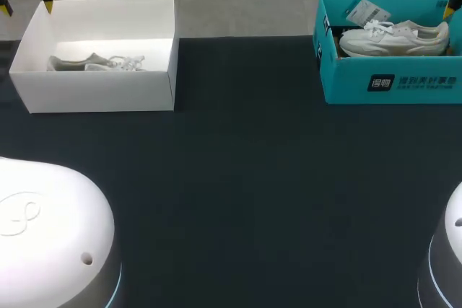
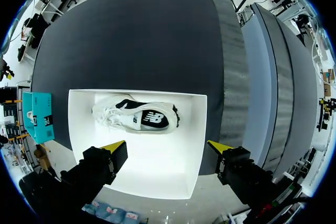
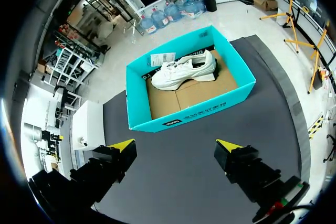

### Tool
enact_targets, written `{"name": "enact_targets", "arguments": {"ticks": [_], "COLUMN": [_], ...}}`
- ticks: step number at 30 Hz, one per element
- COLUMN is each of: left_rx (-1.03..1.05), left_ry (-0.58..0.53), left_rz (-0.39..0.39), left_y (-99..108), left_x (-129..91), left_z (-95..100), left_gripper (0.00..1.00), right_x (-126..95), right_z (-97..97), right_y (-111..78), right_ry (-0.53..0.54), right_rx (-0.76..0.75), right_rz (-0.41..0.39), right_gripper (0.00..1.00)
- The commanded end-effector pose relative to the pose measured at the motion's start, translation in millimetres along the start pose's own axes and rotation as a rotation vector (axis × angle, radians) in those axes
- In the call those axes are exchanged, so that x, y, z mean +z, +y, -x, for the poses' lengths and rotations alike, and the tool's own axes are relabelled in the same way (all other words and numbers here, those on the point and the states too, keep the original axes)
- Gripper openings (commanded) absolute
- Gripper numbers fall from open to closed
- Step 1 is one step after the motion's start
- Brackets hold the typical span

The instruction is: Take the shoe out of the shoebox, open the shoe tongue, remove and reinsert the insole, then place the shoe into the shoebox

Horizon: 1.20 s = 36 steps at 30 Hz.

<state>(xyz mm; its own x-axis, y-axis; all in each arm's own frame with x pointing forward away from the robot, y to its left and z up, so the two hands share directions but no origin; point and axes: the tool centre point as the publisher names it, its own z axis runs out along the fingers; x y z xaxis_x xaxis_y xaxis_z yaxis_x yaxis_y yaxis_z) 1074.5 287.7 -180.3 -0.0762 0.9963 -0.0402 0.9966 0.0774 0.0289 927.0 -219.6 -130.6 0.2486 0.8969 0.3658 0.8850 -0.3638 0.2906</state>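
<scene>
The left gripper (image 2: 168, 148) hangs wide open and empty above the white shoebox (image 2: 202, 129) at the table's (image 1: 238, 178) far left corner, where a white-and-black shoe (image 2: 139, 118) lies on its side. The right gripper (image 3: 176, 145), equally spread and holding nothing, hovers above the table by the teal shoebox (image 3: 194, 116) at its far right corner, with a white shoe (image 3: 184, 70) inside

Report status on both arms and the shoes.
Left gripper open, facing white box, black-and-white shoe inside. Right gripper open, facing teal box, white shoe inside. Nothing in the way.
</scene>
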Motion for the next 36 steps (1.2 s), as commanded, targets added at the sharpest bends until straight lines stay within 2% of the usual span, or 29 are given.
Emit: {"name": "enact_targets", "arguments": {"ticks": [1,14,24,30,32,36], "left_rx": [-0.001,-0.001,-0.001,-0.001,-0.001,-0.001], "left_ry": [0.003,0.003,0.003,0.003,0.003,0.003], "left_rz": [0.003,0.003,0.003,0.003,0.003,0.003], "left_y": [-2,-2,-2,-2,-2,-2], "left_x": [0,0,0,0,0,0], "left_z": [0.3,0.3,0.3,0.3,0.3,0.3], "left_gripper": [1.0,1.0,1.0,1.0,1.0,1.0], "right_x": [0,0,33,47,51,62], "right_z": [-1.2,-1.2,12.5,31.4,38.3,50.5], "right_y": [5.2,5.2,77.5,116.4,125.7,141.3], "right_ry": [-0.004,-0.004,-0.151,-0.215,-0.231,-0.248], "right_rx": [0.001,0.001,-0.019,-0.019,-0.017,-0.027], "right_rz": [-0.011,-0.011,0.086,0.108,0.106,0.04], "right_gripper": [1.0,1.0,1.0,1.0,1.0,1.0]}}
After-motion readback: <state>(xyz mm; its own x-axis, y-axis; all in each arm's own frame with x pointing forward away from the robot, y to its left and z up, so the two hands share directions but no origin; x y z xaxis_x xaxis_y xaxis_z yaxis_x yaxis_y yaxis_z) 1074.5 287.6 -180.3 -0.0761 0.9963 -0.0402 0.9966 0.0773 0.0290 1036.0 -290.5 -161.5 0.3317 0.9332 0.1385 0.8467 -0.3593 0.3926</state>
